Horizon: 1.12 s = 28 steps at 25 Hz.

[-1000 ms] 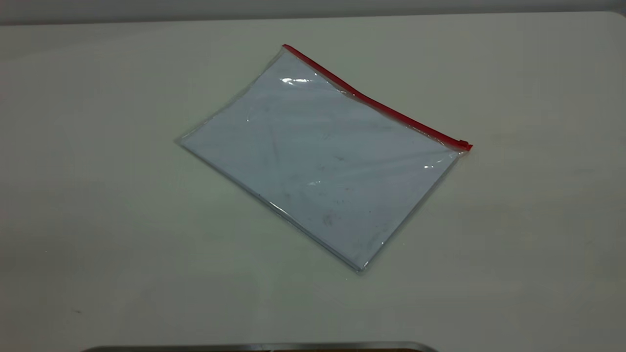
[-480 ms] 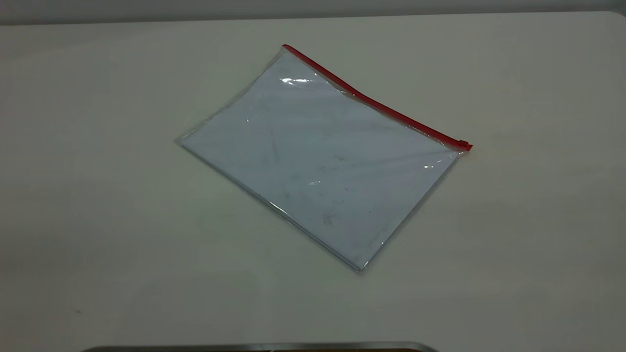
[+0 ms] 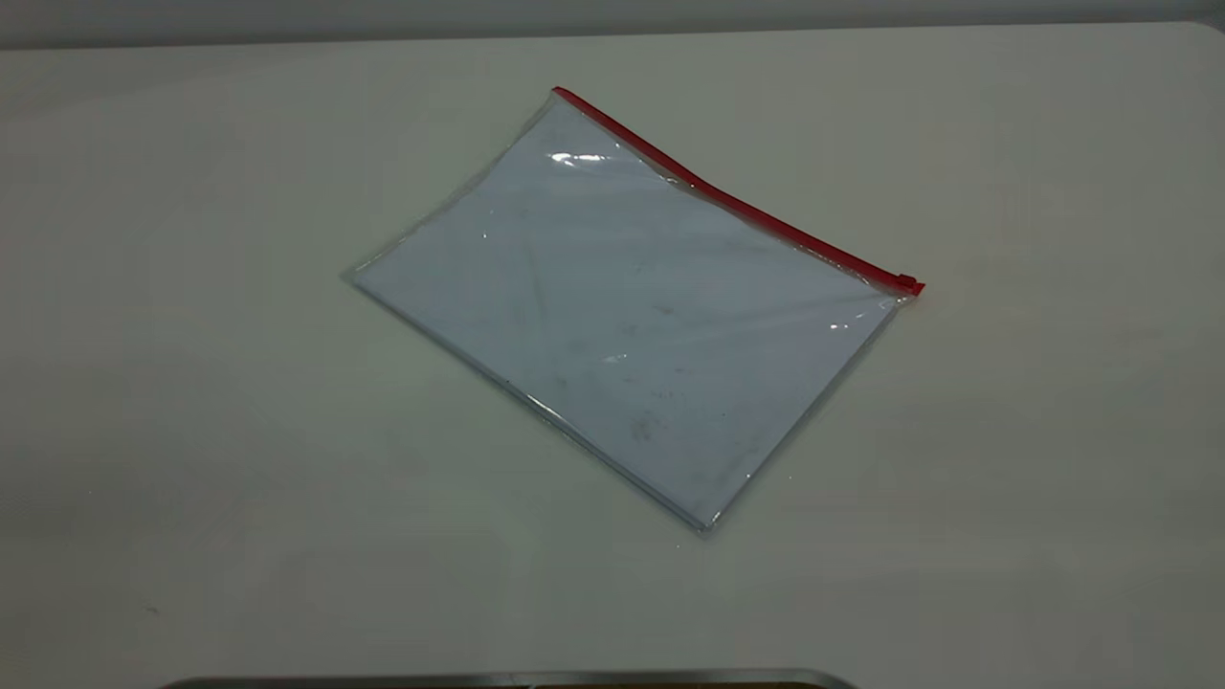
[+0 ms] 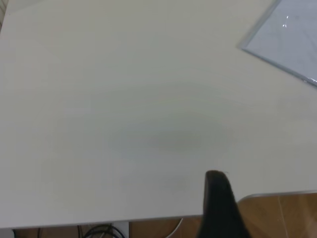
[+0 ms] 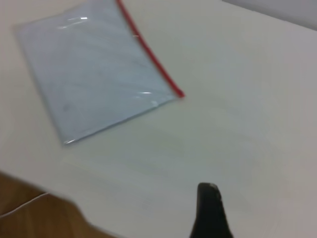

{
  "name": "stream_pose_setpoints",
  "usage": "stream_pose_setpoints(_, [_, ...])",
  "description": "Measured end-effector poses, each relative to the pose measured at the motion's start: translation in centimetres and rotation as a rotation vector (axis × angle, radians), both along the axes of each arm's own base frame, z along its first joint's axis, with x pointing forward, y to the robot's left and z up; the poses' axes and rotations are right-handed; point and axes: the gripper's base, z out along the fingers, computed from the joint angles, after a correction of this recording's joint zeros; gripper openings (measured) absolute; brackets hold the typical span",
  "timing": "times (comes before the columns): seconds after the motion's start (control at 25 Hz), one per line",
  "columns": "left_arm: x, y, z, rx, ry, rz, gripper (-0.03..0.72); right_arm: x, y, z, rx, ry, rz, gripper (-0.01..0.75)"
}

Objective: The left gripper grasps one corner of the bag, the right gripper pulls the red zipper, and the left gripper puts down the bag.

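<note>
Pincers come first, since they are closest to me. My left pincer (image 4: 218, 198) hangs over bare table (image 3: 191, 383), near the front edge. It holds nothing. Only a dark bit of it shows, so I cannot tell if it is released or clenched. My right pincer (image 5: 208, 210) hangs over bare table on the other side. It holds nothing too, and I cannot tell its state either. Both are well apart from the bag.

Farther out, the bag (image 3: 622, 316) lies flat in the middle of the table. It is clear, with something pale inside, and it sits turned at a slant. One corner points toward me. Another corner points toward my left pincer.

Farthest off is the red zipper (image 3: 727, 199). It runs along the back edge of the bag. The little red slider (image 3: 904, 283) sits at the end on my right side. I cannot tell if the bag's mouth is open or shut.

What has changed since a second ago? Nothing that I can see. The bag is in the same spot, with the same slant, and the slider is at the same end. No pincer has come into the view from outside.

What does that mean for the job? The bag is down on the table and nobody holds it. That fits a bag waiting to be picked up by a corner. It also fits a bag that was zipped and put back down. I cannot say which one it is.
</note>
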Motion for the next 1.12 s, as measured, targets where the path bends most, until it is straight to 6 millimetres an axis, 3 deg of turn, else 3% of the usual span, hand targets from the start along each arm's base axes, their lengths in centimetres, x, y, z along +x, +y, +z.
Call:
stream_pose_setpoints(0.6, [0.0, 0.0, 0.0, 0.0, 0.0, 0.0, 0.546, 0.25, -0.76, -0.05, 0.045, 0.009, -0.245, 0.566])
stream_pose_setpoints(1.12, [0.0, 0.0, 0.0, 0.003, 0.0, -0.003, 0.546, 0.27, -0.85, -0.06, 0.056, 0.009, -0.264, 0.566])
